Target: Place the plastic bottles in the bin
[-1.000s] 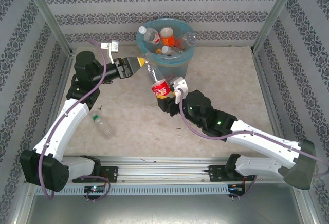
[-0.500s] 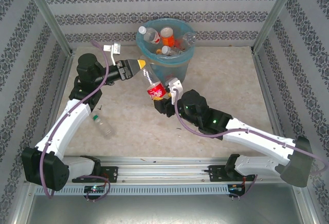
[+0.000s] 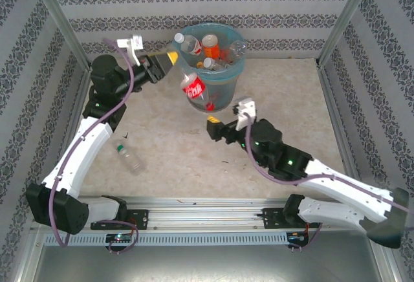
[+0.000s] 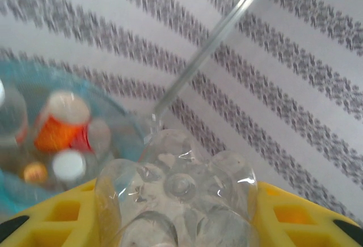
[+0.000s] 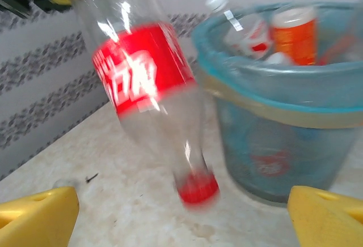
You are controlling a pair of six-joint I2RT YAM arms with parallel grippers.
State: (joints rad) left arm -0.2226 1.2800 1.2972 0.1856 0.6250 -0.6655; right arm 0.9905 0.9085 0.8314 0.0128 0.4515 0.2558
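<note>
Pinching red-labelled bottle [image 3: 194, 88] by base in left gripper [image 3: 169, 59], cap-down just beside bin [image 3: 237, 70] rim; with right gripper [image 3: 212, 129] spread wide over bare table [image 3: 291, 101].

No lettering can be read for certain. The red-labelled bottle [image 5: 143, 70] carries white script (smeared by blur in the right wrist view), and the orange-labelled bottle [image 5: 295, 36] in the bin [image 5: 272, 108] shows no legible print.
</note>
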